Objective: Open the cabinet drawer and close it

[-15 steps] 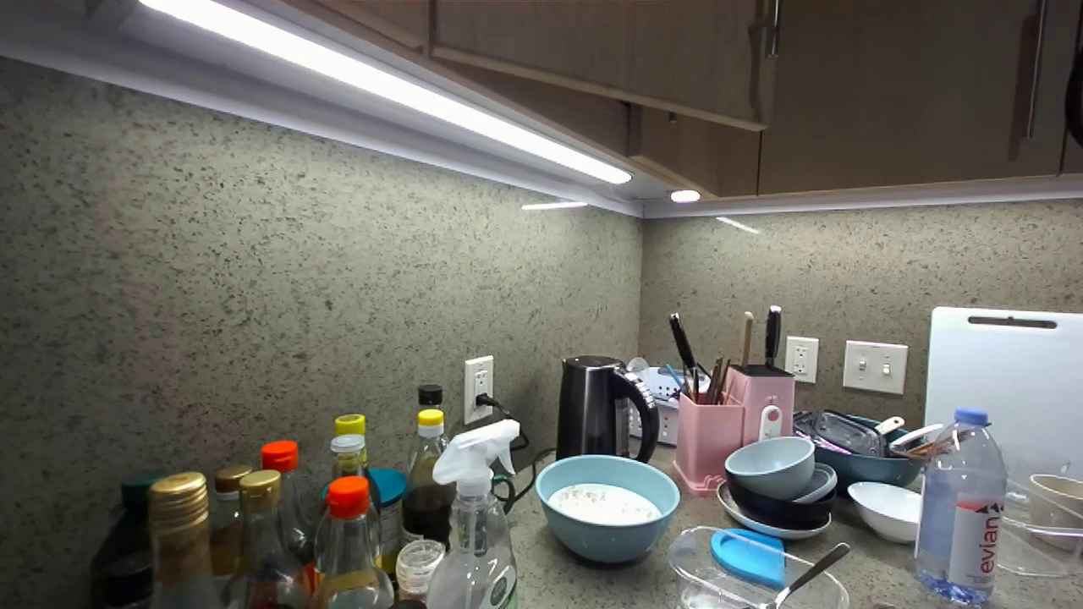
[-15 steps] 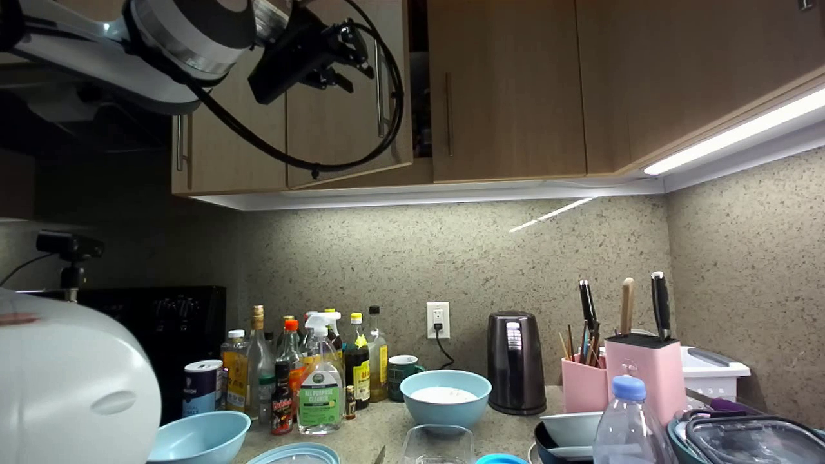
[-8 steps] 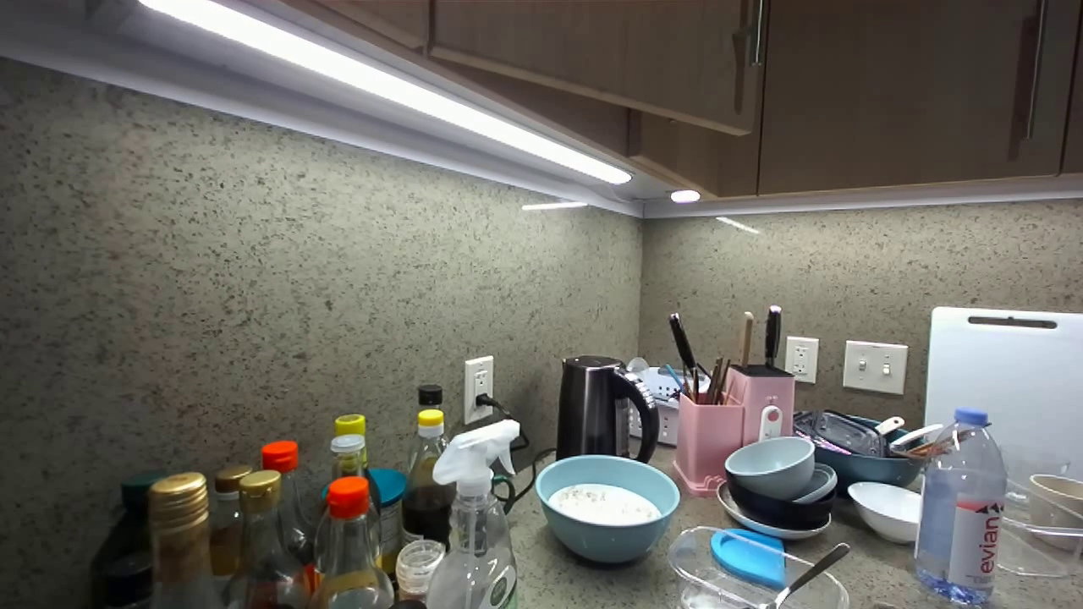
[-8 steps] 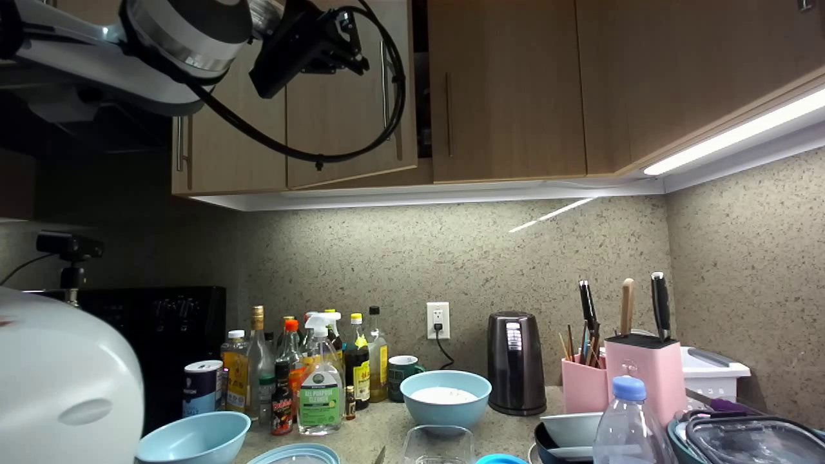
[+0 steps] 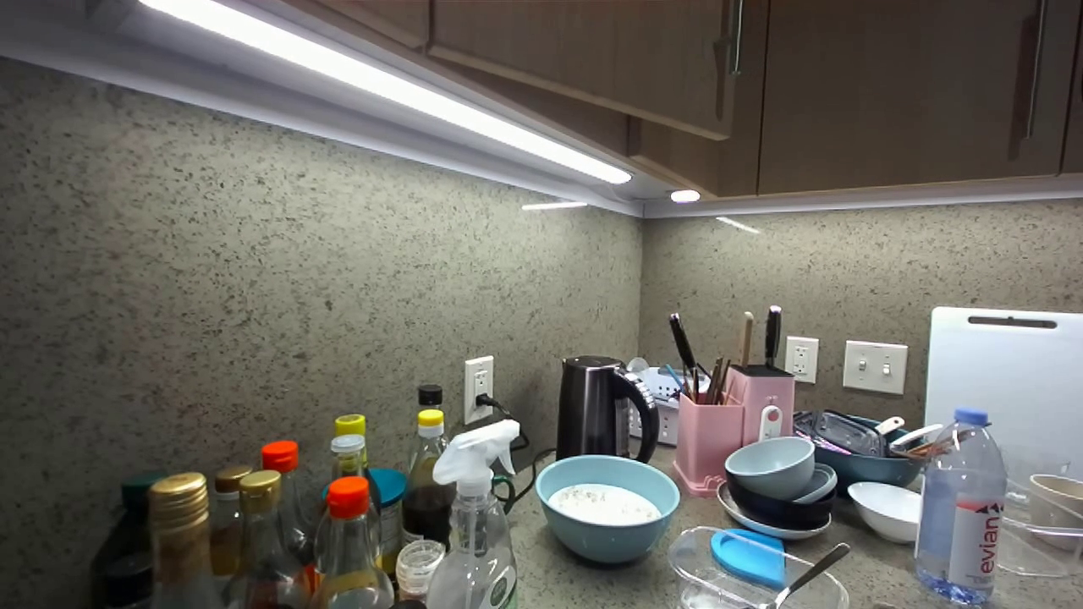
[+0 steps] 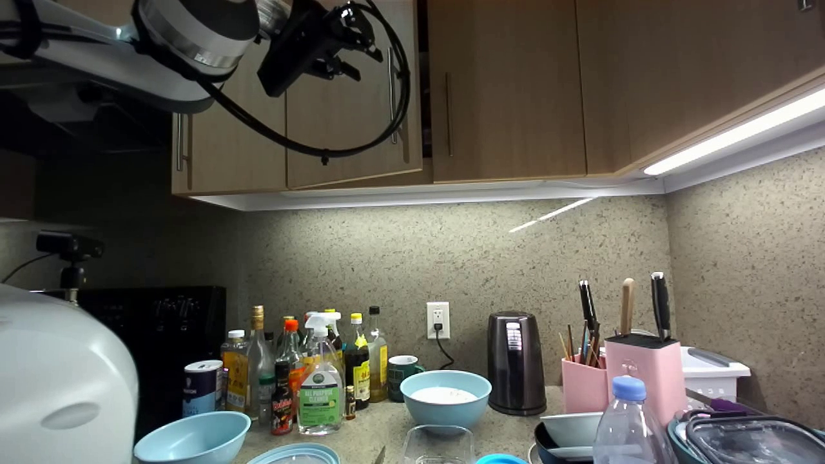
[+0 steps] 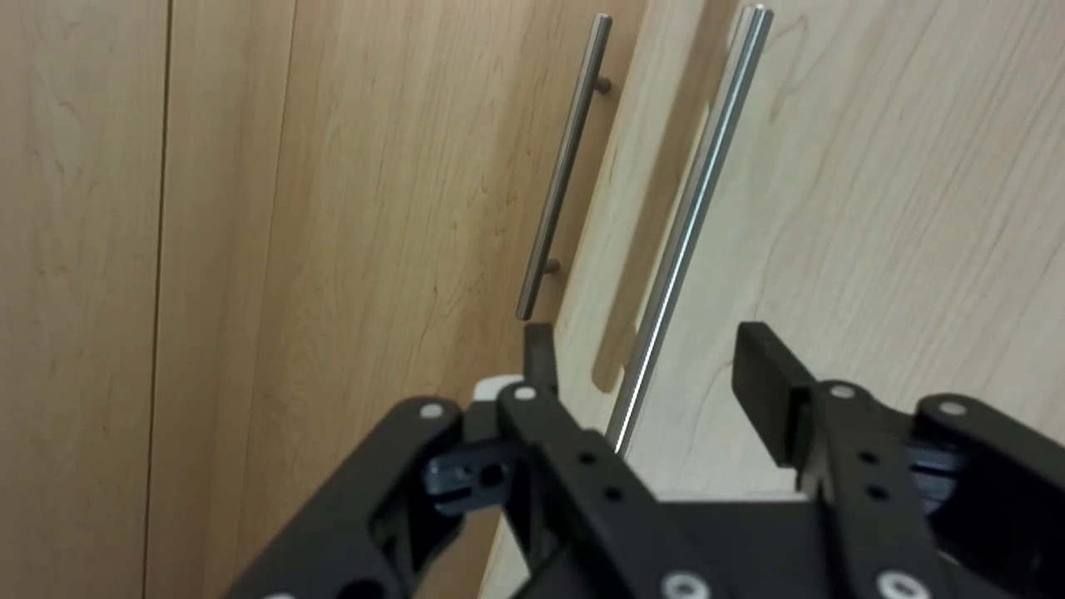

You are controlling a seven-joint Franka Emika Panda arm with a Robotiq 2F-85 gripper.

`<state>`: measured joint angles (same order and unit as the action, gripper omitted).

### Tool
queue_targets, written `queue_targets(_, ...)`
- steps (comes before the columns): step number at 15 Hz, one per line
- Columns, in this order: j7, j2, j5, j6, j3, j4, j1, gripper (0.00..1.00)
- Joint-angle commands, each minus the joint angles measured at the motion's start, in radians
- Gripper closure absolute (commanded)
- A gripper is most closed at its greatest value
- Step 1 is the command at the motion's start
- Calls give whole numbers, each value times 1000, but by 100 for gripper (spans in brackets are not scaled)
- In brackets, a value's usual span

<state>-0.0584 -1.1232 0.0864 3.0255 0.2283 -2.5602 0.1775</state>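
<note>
Cabinet door (image 6: 351,116) ajar, arm (image 6: 190,42) high, gripper (image 7: 653,376) spread

A kitchen. Near a corner of the counter (image 6: 368,430) stand kettle (image 6: 516,364) and knife block (image 6: 646,374); along its back edge, bottles (image 6: 356,370).

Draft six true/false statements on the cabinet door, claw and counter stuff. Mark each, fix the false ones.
1. The cabinet door stands ajar. True.
2. The door has a round knob. False: it has a silver bar handle.
3. The claw is open. True.
4. The spray bottle lies on its side. False: the spray bottle stands upright.
5. A plug sits in the wall outlet. True.
6. The kettle is white. False: the kettle is dark.
</note>
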Motion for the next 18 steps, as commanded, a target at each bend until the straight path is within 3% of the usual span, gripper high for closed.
queue_targets(1, 35, 77, 10, -56, -27, 64, -50, 10)
queue_targets(3, 72, 119, 22, -79, -49, 97, -99, 0)
queue_targets(5, 76, 158, 19, -91, -53, 137, -108, 0)
queue_targets(6, 55, 151, 25, -88, -36, 140, -69, 0)
queue_targets(7, 38, 119, 10, -80, -41, 102, -88, 0)
queue_targets(12, 37, 144, 11, -80, -40, 127, -80, 0)
queue_targets(18, 96, 357, -16, -116, -123, 301, -242, 0)
